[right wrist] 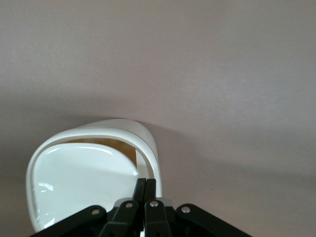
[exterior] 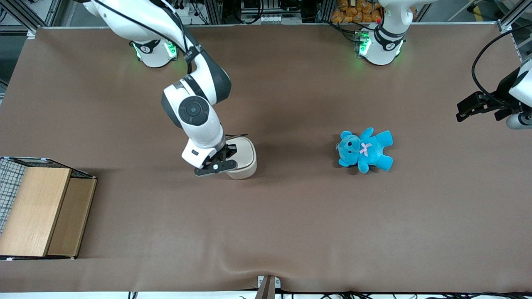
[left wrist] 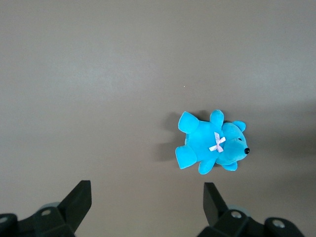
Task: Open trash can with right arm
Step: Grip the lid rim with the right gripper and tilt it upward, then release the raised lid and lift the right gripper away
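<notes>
Black fingers pressed together at the rim of the trash can, on the gripper of the right arm. Lid tipped up a little. Blue teddy bear well apart from the trash can, toward the parked arm's end of the brown table.

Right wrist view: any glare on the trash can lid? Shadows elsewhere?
Right wrist view: bright reflections on the glossy lid of the trash can, the gripper shut at its edge. Front view: soft shadow beside the trash can. Left wrist view: teddy bear casts a faint shadow.
</notes>
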`<state>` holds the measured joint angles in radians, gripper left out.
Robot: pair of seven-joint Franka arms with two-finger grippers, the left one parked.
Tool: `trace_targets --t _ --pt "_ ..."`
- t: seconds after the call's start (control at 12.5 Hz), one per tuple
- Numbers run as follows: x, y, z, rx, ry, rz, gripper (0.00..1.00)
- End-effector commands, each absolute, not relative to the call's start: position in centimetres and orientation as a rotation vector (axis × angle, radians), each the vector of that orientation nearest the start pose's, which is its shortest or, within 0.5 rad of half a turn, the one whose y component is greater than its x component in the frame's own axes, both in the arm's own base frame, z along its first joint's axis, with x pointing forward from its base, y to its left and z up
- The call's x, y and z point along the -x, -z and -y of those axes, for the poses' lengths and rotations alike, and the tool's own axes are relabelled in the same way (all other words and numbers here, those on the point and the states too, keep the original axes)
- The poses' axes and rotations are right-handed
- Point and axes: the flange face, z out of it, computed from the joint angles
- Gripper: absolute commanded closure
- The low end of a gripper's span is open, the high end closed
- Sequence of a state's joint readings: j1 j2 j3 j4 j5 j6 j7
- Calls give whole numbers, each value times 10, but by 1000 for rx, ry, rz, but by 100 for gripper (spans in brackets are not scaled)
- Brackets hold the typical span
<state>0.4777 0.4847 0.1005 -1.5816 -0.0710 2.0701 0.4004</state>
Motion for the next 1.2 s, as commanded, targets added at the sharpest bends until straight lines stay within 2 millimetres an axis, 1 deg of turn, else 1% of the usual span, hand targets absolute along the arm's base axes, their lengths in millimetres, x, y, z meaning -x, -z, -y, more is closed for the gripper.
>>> trace_targets --t 0.0,0.08,0.16,0.24,0.32,0.4,0.48,0.72,0.88,0.96,1.12 --pt "-584 -421 -343 3130 2 240 79" --pt "-589 -436 -326 3136 7 202 57" --pt "-593 -453 -305 3141 16 152 20" --pt "-598 -469 -279 3148 31 91 0" --pt "-602 -488 -254 3150 62 29 0" --pt "-602 -504 -235 3149 79 4 0" --pt "-599 -521 -220 3148 98 18 0" --pt "-590 -569 -153 3157 146 4 0" --pt "-580 -596 -113 3167 144 76 0" --pt "-574 -609 -94 3169 143 62 0" --pt "-561 -623 -59 3163 120 92 0"
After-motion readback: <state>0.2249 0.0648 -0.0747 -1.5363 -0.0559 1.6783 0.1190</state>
